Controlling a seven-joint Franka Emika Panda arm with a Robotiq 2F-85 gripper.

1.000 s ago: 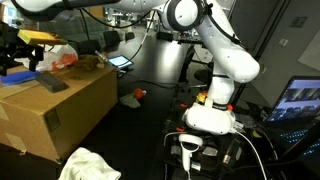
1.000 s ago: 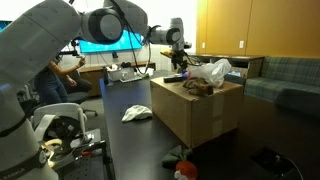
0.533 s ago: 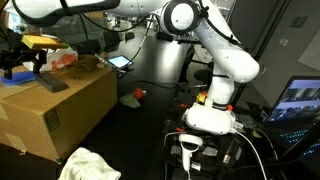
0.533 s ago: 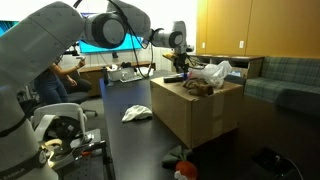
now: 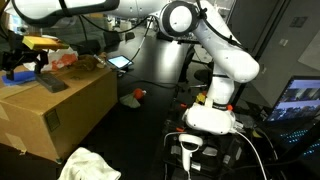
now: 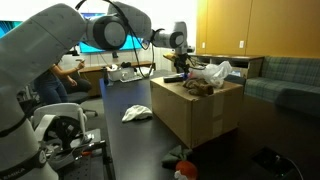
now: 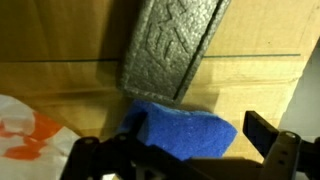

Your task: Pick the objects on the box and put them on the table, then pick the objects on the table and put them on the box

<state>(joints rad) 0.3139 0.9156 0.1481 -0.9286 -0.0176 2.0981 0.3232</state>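
Note:
A blue sponge (image 7: 180,128) lies on top of the cardboard box (image 5: 70,115), between my gripper's (image 7: 180,152) two fingers. The gripper is open: the right finger stands apart from the sponge and the left finger is close against it. A grey foam block (image 7: 175,45) lies just beyond the sponge and also shows in an exterior view (image 5: 50,84). A white plastic bag with orange print (image 7: 28,132) and a brown object (image 6: 200,88) also lie on the box (image 6: 195,115). In both exterior views the gripper (image 5: 24,62) (image 6: 178,62) hangs over the box's far end.
A white cloth (image 5: 90,165) (image 6: 137,114) lies on the dark table beside the box. A small red-orange object (image 5: 138,95) lies on the table further back. The robot base (image 5: 210,115) stands with cables around it. Monitors and a couch stand behind.
The gripper has come down slightly over the blue sponge at the box's end. Nothing else has moved.

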